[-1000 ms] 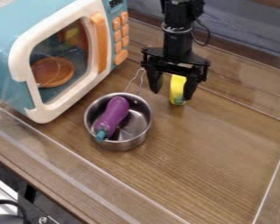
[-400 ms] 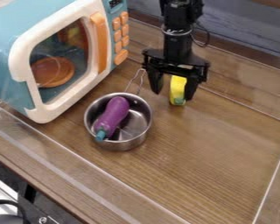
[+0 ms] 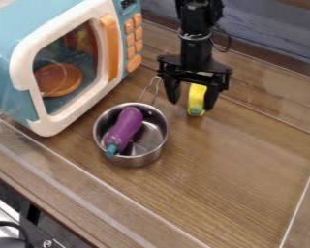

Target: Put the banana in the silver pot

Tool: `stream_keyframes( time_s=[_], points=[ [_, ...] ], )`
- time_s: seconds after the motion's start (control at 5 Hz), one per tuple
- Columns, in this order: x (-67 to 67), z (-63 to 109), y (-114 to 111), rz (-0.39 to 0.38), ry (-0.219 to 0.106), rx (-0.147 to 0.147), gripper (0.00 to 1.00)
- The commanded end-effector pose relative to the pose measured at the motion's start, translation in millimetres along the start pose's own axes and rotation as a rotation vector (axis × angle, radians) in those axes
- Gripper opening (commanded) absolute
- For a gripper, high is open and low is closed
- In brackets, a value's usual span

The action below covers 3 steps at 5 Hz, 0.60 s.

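Banana on bench, just beyond silver pot. End effector over it, fingers wide apart, no grip visible. Grasp, lift, carry, release all left. Pot already holds purple eggplant; might crowd the drop.

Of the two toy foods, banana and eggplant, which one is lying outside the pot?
The yellow toy banana, on the wooden surface at the gripper; the purple eggplant lies in the pot.
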<state>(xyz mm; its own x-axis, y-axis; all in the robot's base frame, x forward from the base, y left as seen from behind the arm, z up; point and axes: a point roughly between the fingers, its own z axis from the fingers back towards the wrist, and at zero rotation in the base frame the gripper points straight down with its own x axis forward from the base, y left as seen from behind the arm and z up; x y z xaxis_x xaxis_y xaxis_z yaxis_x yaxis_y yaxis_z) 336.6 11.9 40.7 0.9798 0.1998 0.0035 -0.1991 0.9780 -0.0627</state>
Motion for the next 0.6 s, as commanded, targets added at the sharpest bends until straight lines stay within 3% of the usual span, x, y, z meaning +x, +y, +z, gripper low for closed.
stream_keyframes(
  time_s=[0.0, 0.4],
  points=[
    [7.3, 3.9, 0.7, 0.018, -0.03, -0.005, 1.0],
    [12.1, -4.8, 1.0, 0.04, -0.031, -0.004, 1.0]
  ],
)
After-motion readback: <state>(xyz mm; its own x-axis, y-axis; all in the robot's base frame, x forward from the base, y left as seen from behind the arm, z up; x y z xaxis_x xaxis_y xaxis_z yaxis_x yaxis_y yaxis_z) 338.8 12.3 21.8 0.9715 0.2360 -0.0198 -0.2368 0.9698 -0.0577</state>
